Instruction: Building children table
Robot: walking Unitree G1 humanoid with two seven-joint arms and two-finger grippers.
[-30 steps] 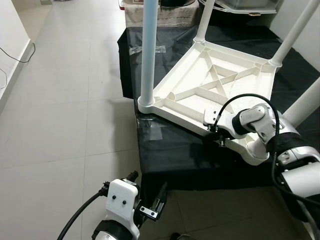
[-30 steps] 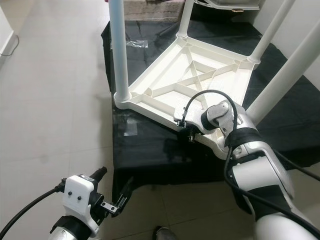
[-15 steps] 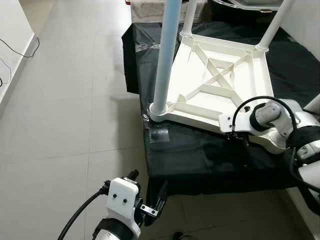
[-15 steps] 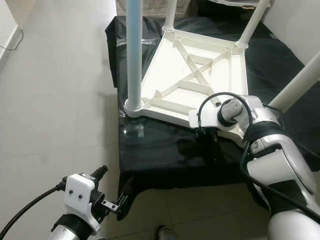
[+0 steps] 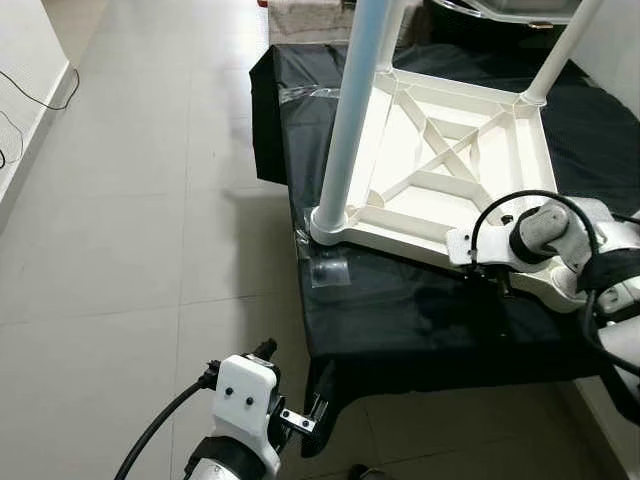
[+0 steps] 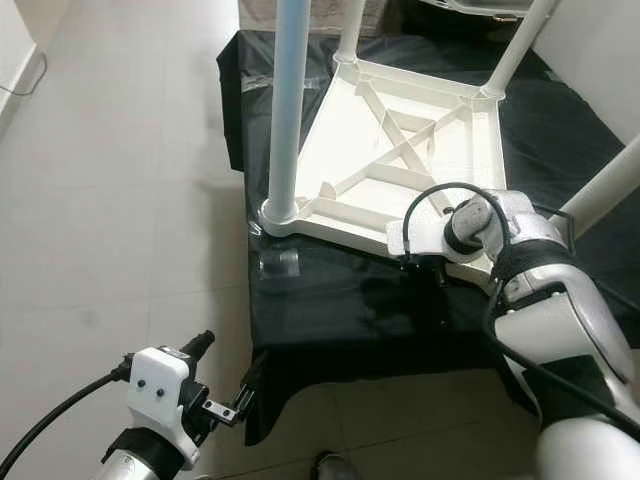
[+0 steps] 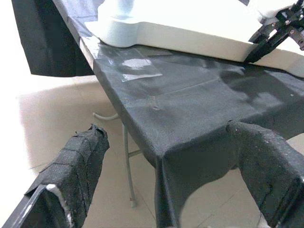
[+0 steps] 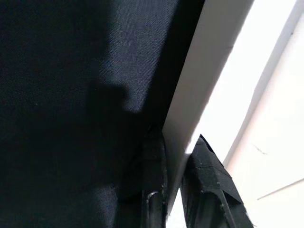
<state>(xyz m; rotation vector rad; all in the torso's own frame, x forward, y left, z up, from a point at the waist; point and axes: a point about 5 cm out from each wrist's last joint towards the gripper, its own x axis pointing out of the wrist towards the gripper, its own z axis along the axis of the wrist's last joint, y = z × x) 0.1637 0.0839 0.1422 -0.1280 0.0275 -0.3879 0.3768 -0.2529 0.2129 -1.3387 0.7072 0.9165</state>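
Note:
A white children's table [image 5: 440,190] lies upside down on a black cloth [image 5: 400,320], its legs pointing up. A pale blue leg [image 5: 350,110] rises from its near left corner and white legs [image 5: 560,50] from the far corners. My right gripper [image 5: 497,283] is at the table's near edge, shut on the white rim [image 8: 213,80], one finger on each side. My left gripper [image 5: 300,415] hangs low in front of the cloth's near corner, open, with nothing between its fingers [image 7: 71,171].
The cloth covers a low stand whose front corner [image 7: 161,161] is close to my left gripper. A tape patch [image 5: 328,272] lies by the blue leg's base. Tiled floor [image 5: 150,200] stretches to the left, as far as a wall with a cable [image 5: 20,110].
The table has turned on the cloth with my right gripper on its rim; its near edge now runs more squarely across. The camera also shifted. The left arm stayed put.

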